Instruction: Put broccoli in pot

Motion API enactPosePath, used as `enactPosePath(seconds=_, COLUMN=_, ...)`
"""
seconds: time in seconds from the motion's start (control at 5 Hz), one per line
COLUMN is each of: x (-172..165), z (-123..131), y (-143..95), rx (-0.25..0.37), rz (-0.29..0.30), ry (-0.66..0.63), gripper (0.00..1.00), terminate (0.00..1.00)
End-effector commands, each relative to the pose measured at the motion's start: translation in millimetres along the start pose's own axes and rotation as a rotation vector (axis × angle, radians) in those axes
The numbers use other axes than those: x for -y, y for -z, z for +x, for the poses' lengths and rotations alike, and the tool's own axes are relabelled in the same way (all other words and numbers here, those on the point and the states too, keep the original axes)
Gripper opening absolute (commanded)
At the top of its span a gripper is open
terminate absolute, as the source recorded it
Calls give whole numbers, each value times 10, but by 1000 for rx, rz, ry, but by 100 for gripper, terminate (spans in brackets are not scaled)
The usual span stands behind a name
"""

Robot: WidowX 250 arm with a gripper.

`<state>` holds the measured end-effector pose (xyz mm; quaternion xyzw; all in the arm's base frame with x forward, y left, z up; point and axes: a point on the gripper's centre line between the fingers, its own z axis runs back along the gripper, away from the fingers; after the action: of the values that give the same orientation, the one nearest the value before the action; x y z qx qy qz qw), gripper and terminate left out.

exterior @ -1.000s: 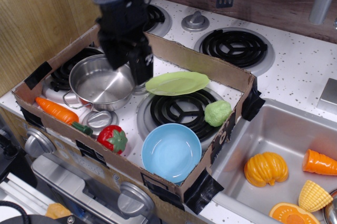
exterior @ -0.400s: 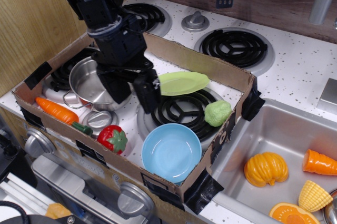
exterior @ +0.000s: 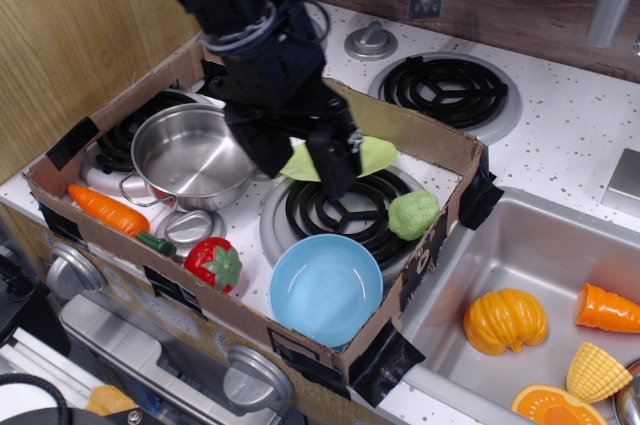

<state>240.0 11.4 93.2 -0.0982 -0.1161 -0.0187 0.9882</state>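
The claw point(exterior: 300, 160) hangs with its two dark fingers spread apart and empty, above the light-green plate point(exterior: 375, 153) and the far edge of the burner point(exterior: 345, 210). To its left the steel pot point(exterior: 190, 155) sits with nothing inside; the blue bowl point(exterior: 326, 290) at the near side holds nothing either. A cardboard tray point(exterior: 410, 135) encloses them, along with a carrot point(exterior: 105, 210) and a strawberry point(exterior: 213, 263). The arm point(exterior: 235, 5) reaches down from the far left, wrist tilted toward the right. The broccoli point(exterior: 413, 214) lies on the burner's right edge, to the right of the claw and nearer, apart from it.
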Motion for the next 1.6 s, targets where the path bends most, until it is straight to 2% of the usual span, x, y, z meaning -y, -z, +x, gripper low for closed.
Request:
enactPosePath(seconds=0.0, x=173, z=197, y=130, rx=117, rz=37, ry=-33, gripper=100, terminate=0)
enactPosePath(seconds=0.2, x=162, z=223, y=320, rx=117, rz=32, ry=-67, gripper=100, terminate=0)
enactPosePath(seconds=0.4, x=206, z=268, y=436, rx=92, rz=-32, ry=-62, gripper=100, terminate=0)
enactPosePath(seconds=0.8, x=258, z=236, y=522, rx=77, rz=-63, ry=-63, gripper=100, terminate=0)
enactPosePath(seconds=1.0, x=298, z=255, y=513, rx=105, rz=-50, ry=-30, gripper=100, terminate=0)
enactPosePath(seconds=1.4, x=342, z=343, y=595, rx=99, rz=-82, ry=9, gripper=100, terminate=0)
